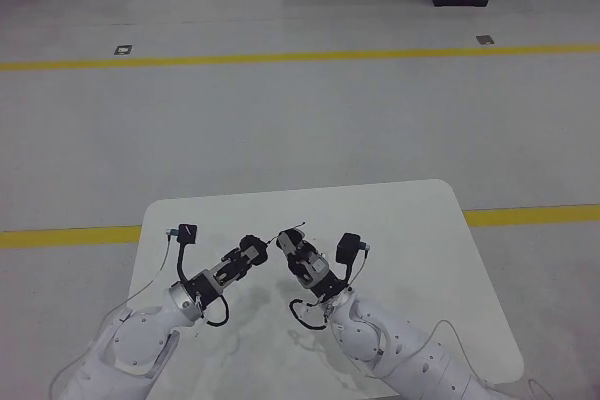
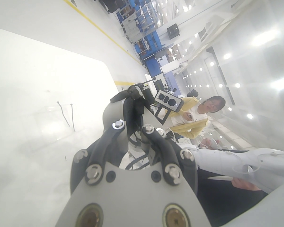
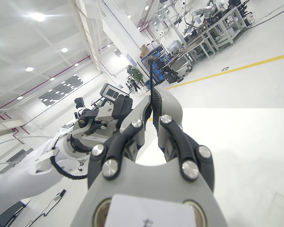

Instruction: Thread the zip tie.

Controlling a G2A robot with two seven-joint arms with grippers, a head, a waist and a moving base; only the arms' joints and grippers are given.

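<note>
A thin black zip tie sticks out from between the fingers of my right gripper, which is shut on it, with its head at the free end. From above, the zip tie runs from the grippers toward the table's far side. My left gripper is shut close to the right gripper, and the zip tie pokes out past the right one's tips. Both grippers hover above the white table, left gripper just beside the right one.
Two spare zip ties lie on the table inside a clear shallow tray, close to my right arm. The table's rounded far corner and the floor's yellow line lie beyond.
</note>
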